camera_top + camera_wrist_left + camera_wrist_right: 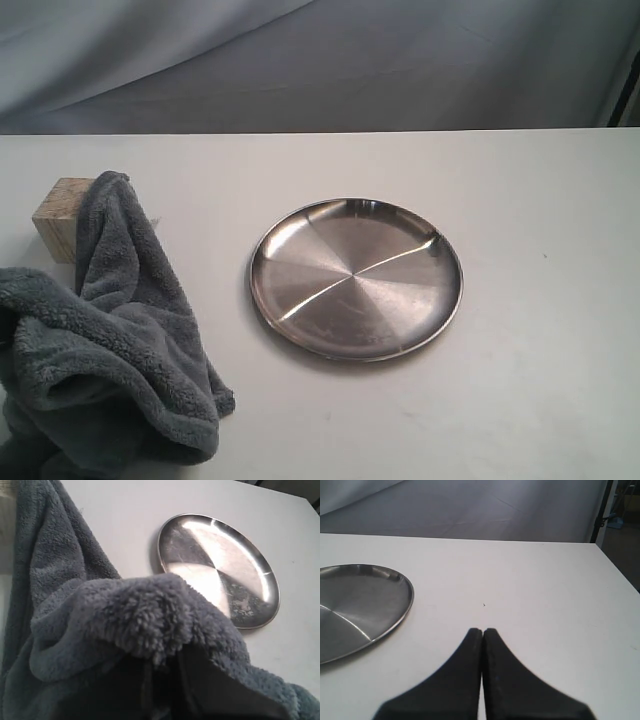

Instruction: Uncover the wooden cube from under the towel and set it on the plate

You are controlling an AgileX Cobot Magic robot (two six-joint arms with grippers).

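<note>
The wooden cube (58,215) stands on the table at the far left, its pale corner showing and its right side still touched by the towel (120,330). The dark grey towel is bunched and raised at the lower left, trailing up to the cube. In the left wrist view the towel (125,610) drapes over my left gripper (164,674), whose dark jaws sit close together under the fold, shut on the cloth. The steel plate (355,278) lies bare mid-table, to the right of the towel. My right gripper (483,630) is shut on nothing, low over the table beside the plate (355,605).
The white table (540,380) runs to a far edge in front of a grey cloth backdrop (320,60). Bare tabletop lies right of the plate and between plate and towel. The table's right edge (620,575) shows in the right wrist view.
</note>
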